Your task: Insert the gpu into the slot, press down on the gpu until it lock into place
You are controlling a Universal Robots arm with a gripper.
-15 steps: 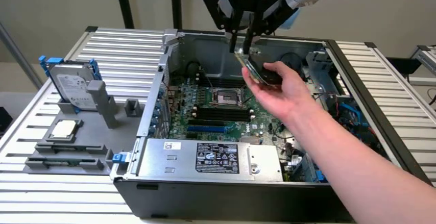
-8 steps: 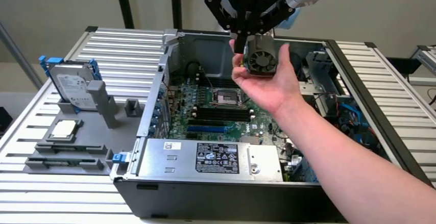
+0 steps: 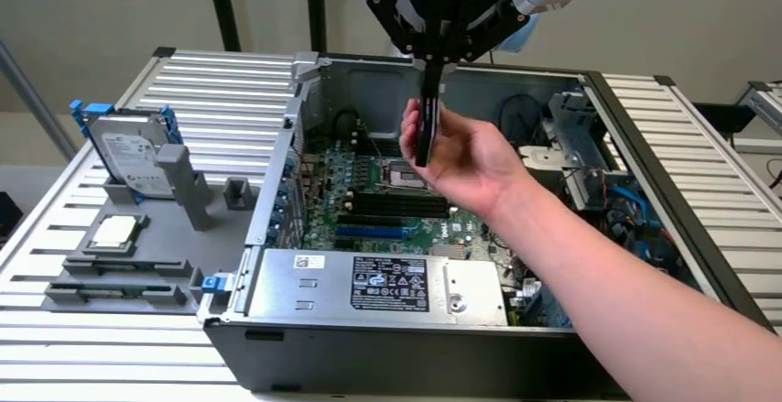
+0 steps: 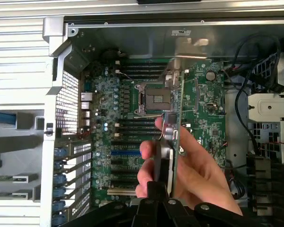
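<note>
The gpu (image 3: 422, 132) hangs upright and edge-on above the open computer case, its green board and silver bracket visible in the wrist view (image 4: 178, 113). My gripper (image 3: 431, 74) is shut on the card's upper edge, and its black fingers (image 4: 157, 191) pinch the card in the wrist view. A person's hand (image 3: 474, 162) reaches in from the exterior view's right and also grips the card (image 4: 194, 165). The slot (image 3: 369, 233) is a bright-blue strip on the motherboard below, also seen from the wrist (image 4: 124, 152). The card is well above it, not touching.
The case (image 3: 306, 347) has tall walls and a silver power supply (image 3: 366, 283) at the front. Black memory slots (image 3: 385, 205) lie near the blue one. Cables (image 3: 617, 205) crowd the case's right side. A hard drive with blue rails (image 3: 128, 155) and a processor tray (image 3: 113, 231) sit on the table at left.
</note>
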